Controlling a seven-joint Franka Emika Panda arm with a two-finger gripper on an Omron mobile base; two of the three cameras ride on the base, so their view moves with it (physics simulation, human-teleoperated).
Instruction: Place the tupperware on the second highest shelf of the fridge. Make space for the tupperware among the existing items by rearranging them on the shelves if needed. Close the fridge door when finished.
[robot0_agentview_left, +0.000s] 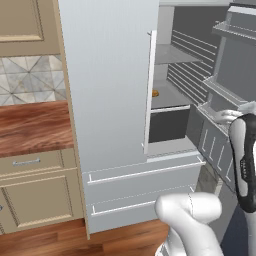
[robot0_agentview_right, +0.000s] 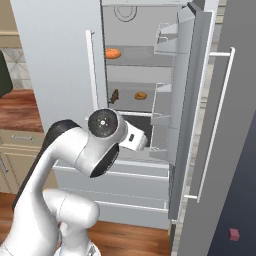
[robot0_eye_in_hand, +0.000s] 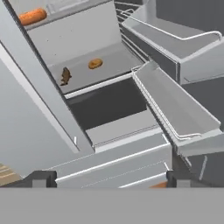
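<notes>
Gripper (robot0_eye_in_hand: 106, 177) spread wide, nothing between the fingertips (robot0_eye_in_hand: 41, 177), aimed at the open right side of the fridge (robot0_agentview_left: 105, 100). Existing items lie farther in, well apart from the gripper: orange round food (robot0_eye_in_hand: 95, 64) and dark brown piece (robot0_eye_in_hand: 65, 75) on a middle shelf, another orange food (robot0_eye_in_hand: 32, 16) on the shelf above. Right base view gives all three (robot0_agentview_right: 112, 53) (robot0_agentview_right: 140, 95) (robot0_agentview_right: 114, 96); left base view catches one orange bit (robot0_agentview_left: 155, 93) past the door edge, plus the wooden counter (robot0_agentview_left: 30, 125) on the left. Door bins (robot0_eye_in_hand: 175, 105) sit right of the gripper.
</notes>
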